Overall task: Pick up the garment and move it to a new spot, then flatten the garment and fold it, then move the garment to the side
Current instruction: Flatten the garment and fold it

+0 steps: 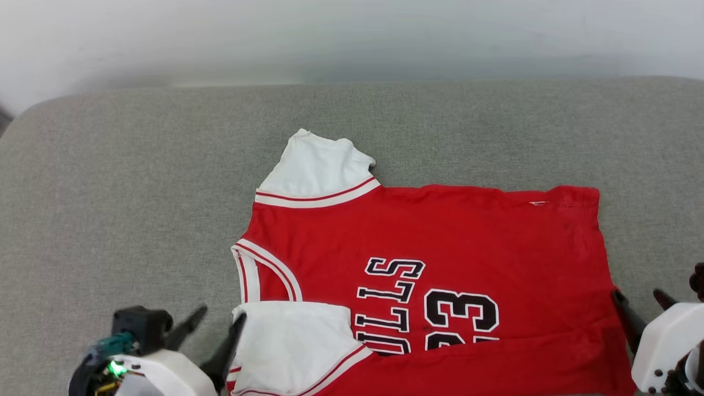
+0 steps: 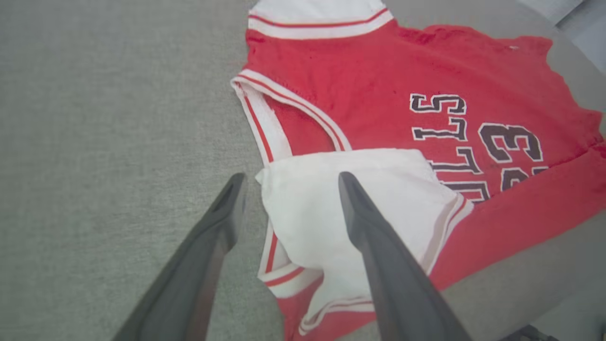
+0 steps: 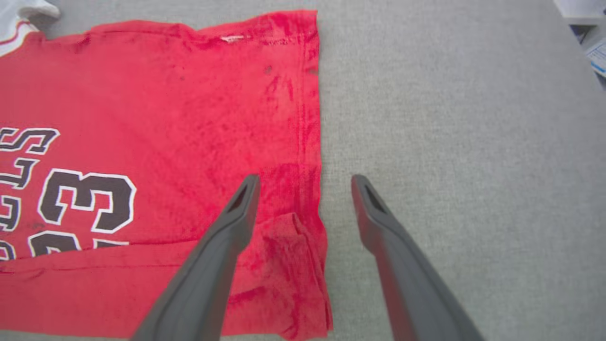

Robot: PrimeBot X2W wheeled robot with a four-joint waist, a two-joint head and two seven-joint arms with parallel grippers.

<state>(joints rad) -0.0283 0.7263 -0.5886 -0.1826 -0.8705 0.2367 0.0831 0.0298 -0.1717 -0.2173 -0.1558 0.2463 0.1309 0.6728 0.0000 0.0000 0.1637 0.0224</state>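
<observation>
Grey cushion (image 1: 137,192) holds the limp, light garment (image 1: 440,231); left gripper (image 1: 223,313) and right gripper (image 1: 637,295) gape at its bottom-frame corners. I'd pinch there.

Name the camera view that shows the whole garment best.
Head view: the garment lies nearly complete, both sleeves to hem. Left wrist view gives its collar end with the folded white sleeve; right wrist view gives its hem end.

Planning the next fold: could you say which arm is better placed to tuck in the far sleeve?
Likely left: the left gripper is open nearer the far sleeve; the right gripper straddles the hem.
</observation>
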